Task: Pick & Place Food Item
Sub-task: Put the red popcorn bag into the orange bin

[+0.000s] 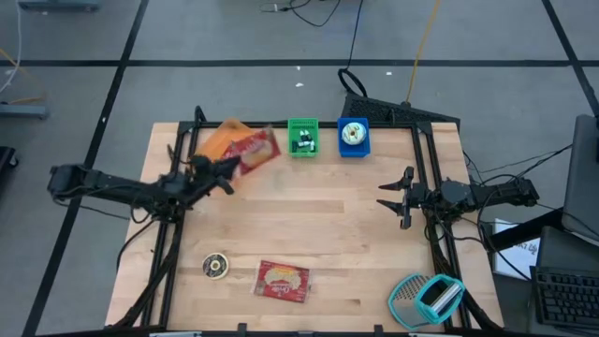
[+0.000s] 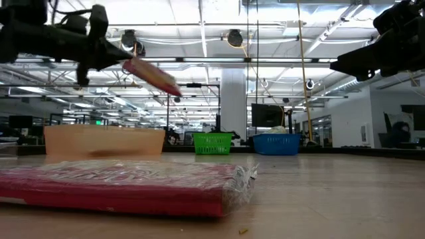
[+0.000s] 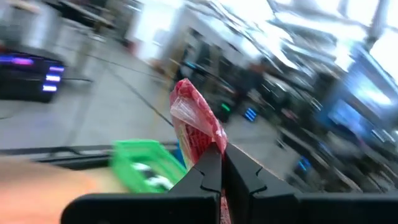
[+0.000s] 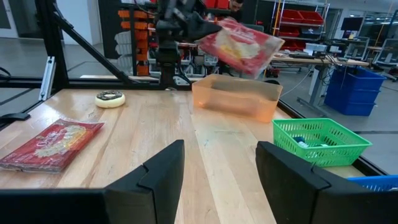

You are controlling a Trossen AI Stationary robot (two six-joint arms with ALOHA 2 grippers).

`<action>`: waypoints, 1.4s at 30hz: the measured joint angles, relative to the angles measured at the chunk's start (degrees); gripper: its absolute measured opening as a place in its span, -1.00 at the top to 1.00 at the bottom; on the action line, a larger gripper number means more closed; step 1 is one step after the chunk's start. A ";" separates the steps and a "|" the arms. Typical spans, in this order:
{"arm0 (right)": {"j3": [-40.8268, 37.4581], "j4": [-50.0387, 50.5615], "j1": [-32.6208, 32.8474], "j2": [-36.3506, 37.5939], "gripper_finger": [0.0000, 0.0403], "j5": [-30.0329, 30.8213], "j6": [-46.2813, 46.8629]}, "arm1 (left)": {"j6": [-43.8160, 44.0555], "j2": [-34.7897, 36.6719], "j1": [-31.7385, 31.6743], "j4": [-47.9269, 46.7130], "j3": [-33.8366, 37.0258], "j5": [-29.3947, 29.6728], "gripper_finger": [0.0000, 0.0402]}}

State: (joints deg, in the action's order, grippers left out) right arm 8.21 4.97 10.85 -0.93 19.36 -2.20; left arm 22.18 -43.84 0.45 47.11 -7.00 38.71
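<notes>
My left gripper (image 1: 223, 175) is shut on a red food packet (image 1: 254, 150), lifted clear beside the orange bin (image 1: 217, 140) at the table's far left. In the low view the packet (image 2: 151, 76) slants down from the gripper (image 2: 114, 54), above the bin (image 2: 103, 141). Another red packet (image 1: 283, 280) lies flat near the front edge, with a round item (image 1: 215, 266) to its left. At the table's right side my right gripper (image 1: 394, 197) stands open and holds nothing. My left gripper pinches one end of the red packet (image 3: 208, 146) between its two fingers (image 3: 205, 177). The fingers come about level from the table's left. The packet sticks out past the fingertips, clear of the table and the bin, its far end tilted down.
A green basket (image 1: 302, 137) and a blue basket (image 1: 353, 137) stand at the far edge, right of the orange bin. A teal and white object (image 1: 426, 300) sits at the front right corner. Bare wood lies in the table's middle.
</notes>
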 joint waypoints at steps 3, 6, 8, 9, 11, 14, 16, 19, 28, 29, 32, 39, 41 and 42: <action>0.00 0.00 0.02 0.00 0.07 0.01 0.00 | 3.56 2.61 -0.50 0.09 2.21 8.71 0.99; 0.00 0.02 0.02 0.00 0.07 0.01 0.00 | 7.15 3.57 -0.48 -0.04 4.01 17.36 0.99; 0.00 0.00 0.02 0.01 0.07 -0.01 0.01 | 9.49 3.47 -0.48 -0.18 4.86 21.61 0.99; 0.00 0.01 0.02 0.00 0.07 0.01 0.00 | 10.81 3.31 -0.48 -0.47 5.12 23.18 0.99; 0.00 0.01 0.00 0.01 0.07 -0.01 0.00 | 13.73 2.92 -0.48 -1.32 5.41 25.32 0.99; 0.00 0.02 0.00 0.00 0.07 0.01 0.00 | 17.60 2.61 -0.48 -4.00 5.41 27.12 0.99; 0.00 0.00 0.01 0.00 0.07 0.00 0.00 | 21.32 2.63 -0.48 -6.53 5.41 27.36 0.99; 0.00 0.00 0.02 0.00 0.07 -0.01 0.00 | 28.86 2.61 -0.48 -12.48 5.41 27.35 0.99; 0.00 0.01 0.02 0.02 0.07 -0.01 0.00 | 43.56 2.61 -0.37 -24.92 5.41 27.79 0.99; 0.00 0.02 0.02 0.00 0.07 0.01 0.00 | 43.58 2.61 -0.37 -24.87 5.41 27.79 0.98; 0.00 0.00 0.02 0.00 0.07 -0.01 0.00 | 43.80 2.61 -0.37 -24.64 5.41 27.79 0.98; 0.00 0.00 0.02 0.00 0.07 0.01 0.00 | 47.95 2.61 -0.44 -24.63 5.41 28.65 0.97; 0.00 0.02 0.02 0.00 0.07 -0.01 0.00 | 48.45 2.61 -0.43 -25.28 5.41 28.66 0.98; 0.00 0.02 0.02 0.00 0.07 0.00 0.01 | 48.92 2.61 -0.44 -25.81 5.41 28.66 0.99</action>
State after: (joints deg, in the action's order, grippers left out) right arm 8.21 4.99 10.87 -0.93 19.37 -2.18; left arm 71.10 -41.23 0.01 21.31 -1.58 67.37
